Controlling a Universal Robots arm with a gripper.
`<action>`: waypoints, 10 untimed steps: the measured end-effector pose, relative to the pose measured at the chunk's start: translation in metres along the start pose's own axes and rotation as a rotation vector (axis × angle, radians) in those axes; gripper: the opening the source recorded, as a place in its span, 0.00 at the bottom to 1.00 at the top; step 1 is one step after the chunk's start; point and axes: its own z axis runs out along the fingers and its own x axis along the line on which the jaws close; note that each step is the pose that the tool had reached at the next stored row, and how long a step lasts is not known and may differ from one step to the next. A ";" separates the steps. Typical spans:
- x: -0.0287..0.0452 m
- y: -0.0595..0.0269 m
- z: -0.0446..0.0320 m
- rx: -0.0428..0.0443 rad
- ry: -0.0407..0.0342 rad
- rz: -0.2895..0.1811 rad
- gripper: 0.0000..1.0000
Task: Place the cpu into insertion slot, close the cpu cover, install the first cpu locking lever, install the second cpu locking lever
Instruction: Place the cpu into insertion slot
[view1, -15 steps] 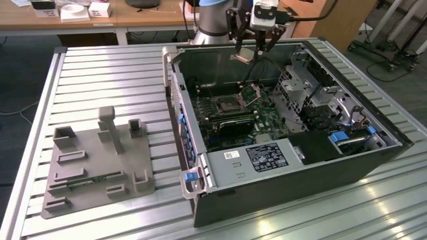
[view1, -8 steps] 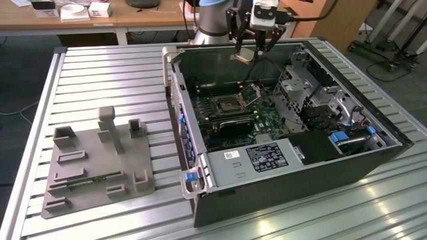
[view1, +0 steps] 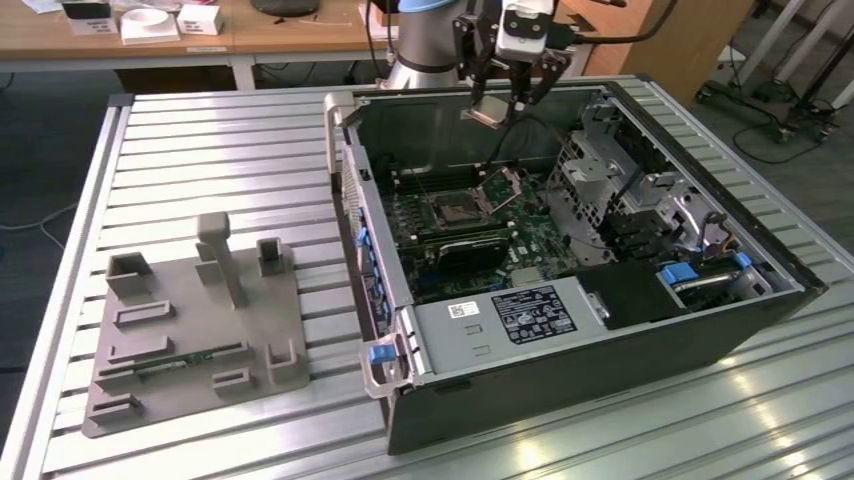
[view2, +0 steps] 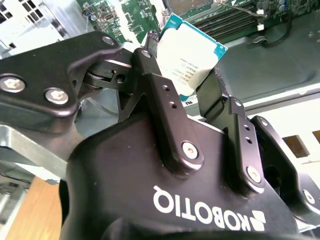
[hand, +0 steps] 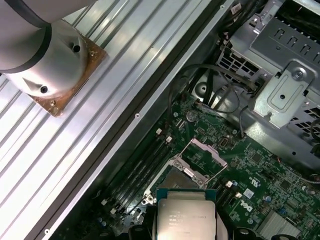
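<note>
Silvery-tan cpu (view2: 192, 57) sits pinched in the end effector (view1: 502, 100), which hangs downward above the open case (view1: 601, 365). Below it lies the insertion slot (view1: 458, 212), cpu cover (view1: 509, 182) raised.

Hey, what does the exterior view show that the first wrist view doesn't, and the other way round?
The exterior view adds the whole open computer case, the grey fixture block on the exterior view's left, and the gripper shut on the cpu above the case. The first wrist view adds the tan mounting plate under the arm's base. Both share the cpu, the insertion slot on the green board, and the cpu cover standing open.
</note>
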 end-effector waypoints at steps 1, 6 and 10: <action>0.0000 0.0000 0.0001 -0.0002 -0.0013 0.013 0.54; 0.0000 -0.0001 0.0007 -0.0014 -0.0068 0.075 0.54; 0.0000 -0.0001 0.0011 -0.0025 -0.0116 0.129 0.54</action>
